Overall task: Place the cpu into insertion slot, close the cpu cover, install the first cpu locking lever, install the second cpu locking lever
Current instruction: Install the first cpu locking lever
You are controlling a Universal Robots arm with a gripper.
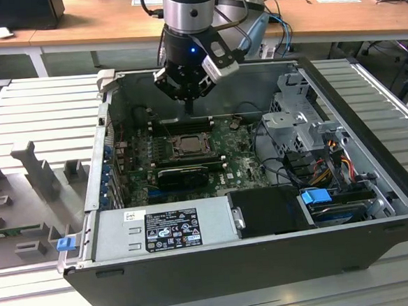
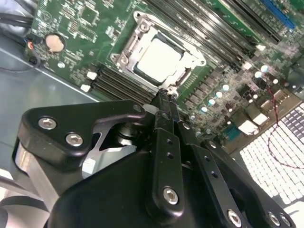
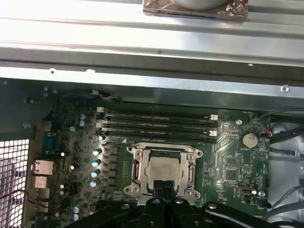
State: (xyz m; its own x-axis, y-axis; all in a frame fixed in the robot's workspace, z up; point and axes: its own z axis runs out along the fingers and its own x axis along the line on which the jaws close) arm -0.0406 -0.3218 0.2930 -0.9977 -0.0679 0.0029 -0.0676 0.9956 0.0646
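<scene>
Hovering end effector (image 3: 164, 186); RAM (image 3: 156, 124) beside cpu (image 3: 160, 168)

Print on power-supply label (image 1: 173, 229) illegible

A grey metal table with a computer on it.
The table (image 1: 40, 108) has long ridges all along its top. An open computer case (image 1: 267, 260) lies on its side in the middle of the table. Grey blocks (image 1: 37, 175) stand on the table at the exterior view's left, near the case.
</scene>
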